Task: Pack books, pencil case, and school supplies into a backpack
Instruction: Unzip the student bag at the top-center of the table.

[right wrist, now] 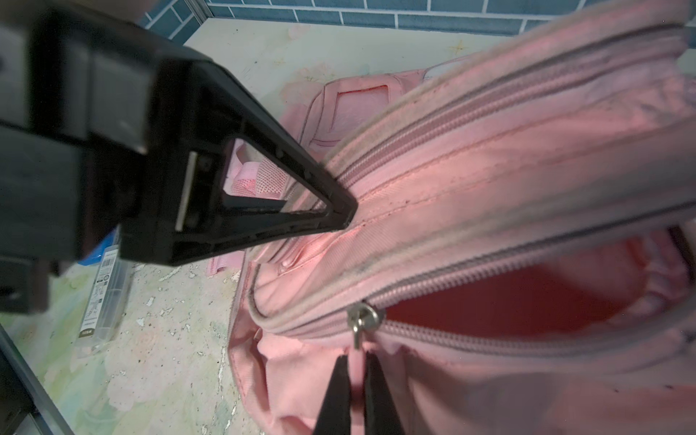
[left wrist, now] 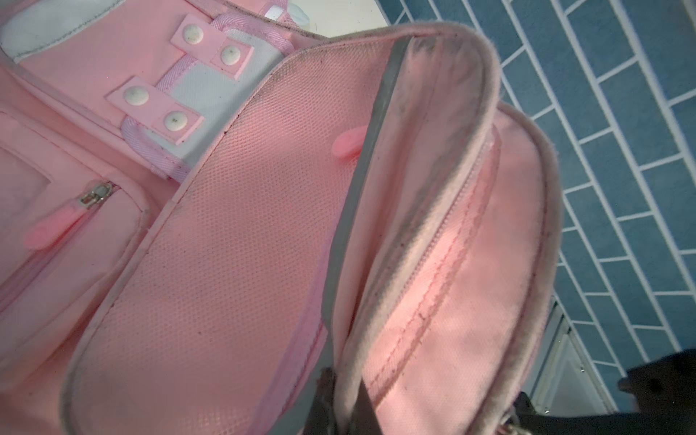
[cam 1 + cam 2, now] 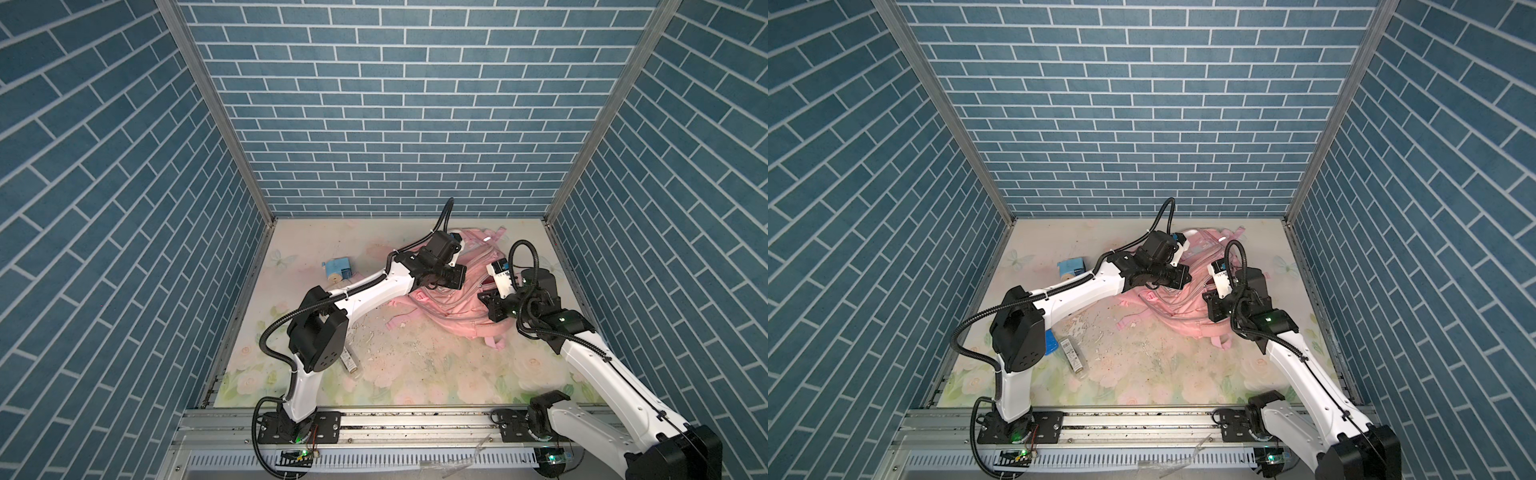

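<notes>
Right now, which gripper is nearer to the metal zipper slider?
Right. The right gripper pinches the pink tab on the slider; the left gripper clamps the backpack, apart from it.

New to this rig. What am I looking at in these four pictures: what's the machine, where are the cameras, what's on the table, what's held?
Two white-and-black robot arms stand at the near edge of a floral-printed table. Two pictures look down from one overhead camera pair; two come from cameras on the arms' wrists. On the table lie a pale pink fabric backpack, a light blue boxy pencil sharpener and a clear plastic labelled case. The left end effector pinches the backpack's fabric; the right end effector is shut on its pink zipper pull.
</notes>
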You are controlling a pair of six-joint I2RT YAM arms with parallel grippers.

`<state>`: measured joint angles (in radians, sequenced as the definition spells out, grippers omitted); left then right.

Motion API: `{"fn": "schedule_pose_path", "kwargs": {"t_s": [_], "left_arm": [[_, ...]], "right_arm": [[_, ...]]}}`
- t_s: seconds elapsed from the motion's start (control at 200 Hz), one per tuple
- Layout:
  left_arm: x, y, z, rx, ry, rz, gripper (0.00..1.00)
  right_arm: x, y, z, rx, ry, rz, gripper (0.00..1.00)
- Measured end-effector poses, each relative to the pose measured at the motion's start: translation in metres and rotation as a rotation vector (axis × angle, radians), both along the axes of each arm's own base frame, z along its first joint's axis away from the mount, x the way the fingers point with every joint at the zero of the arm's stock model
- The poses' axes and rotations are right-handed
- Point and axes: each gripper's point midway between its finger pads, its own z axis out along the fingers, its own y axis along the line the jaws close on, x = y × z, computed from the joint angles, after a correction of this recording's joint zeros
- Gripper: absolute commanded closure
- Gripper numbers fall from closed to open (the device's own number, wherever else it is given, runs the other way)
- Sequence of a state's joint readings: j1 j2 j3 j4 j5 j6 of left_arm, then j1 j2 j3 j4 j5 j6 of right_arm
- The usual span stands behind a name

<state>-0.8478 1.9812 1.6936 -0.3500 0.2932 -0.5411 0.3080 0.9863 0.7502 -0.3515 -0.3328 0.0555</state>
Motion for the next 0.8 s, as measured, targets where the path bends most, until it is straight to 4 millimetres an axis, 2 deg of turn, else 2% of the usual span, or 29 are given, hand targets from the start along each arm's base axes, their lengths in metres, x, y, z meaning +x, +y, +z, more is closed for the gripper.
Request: {"fn": "schedule_pose_path", "kwargs": {"t_s": [0.2, 0.335, 0.495, 0.635, 0.795], "left_arm": [[-0.004, -0.021, 0.022, -0.159, 0.068, 0.018, 1.00], [0.000, -0.031, 0.033, -0.231, 0.122, 0.038, 1.00], [0.021, -0.048, 0.032, -0.302, 0.204, 0.069, 1.00], [0.038, -0.057, 0.032, -0.387, 0.277, 0.096, 1.00], [0.052, -0.062, 0.048, -0.450, 0.299, 0.145, 1.00]], "right_arm": [[0.023, -0.044, 0.012, -0.058, -0.002, -0.088, 1.00], [0.036, -0.055, 0.018, -0.102, -0.032, -0.094, 1.00], [0.044, -0.065, 0.026, -0.125, -0.072, -0.125, 1.00], [0.039, -0.061, 0.037, -0.120, -0.123, -0.127, 1.00], [0.029, -0.040, 0.040, -0.143, -0.159, -0.125, 1.00]]}}
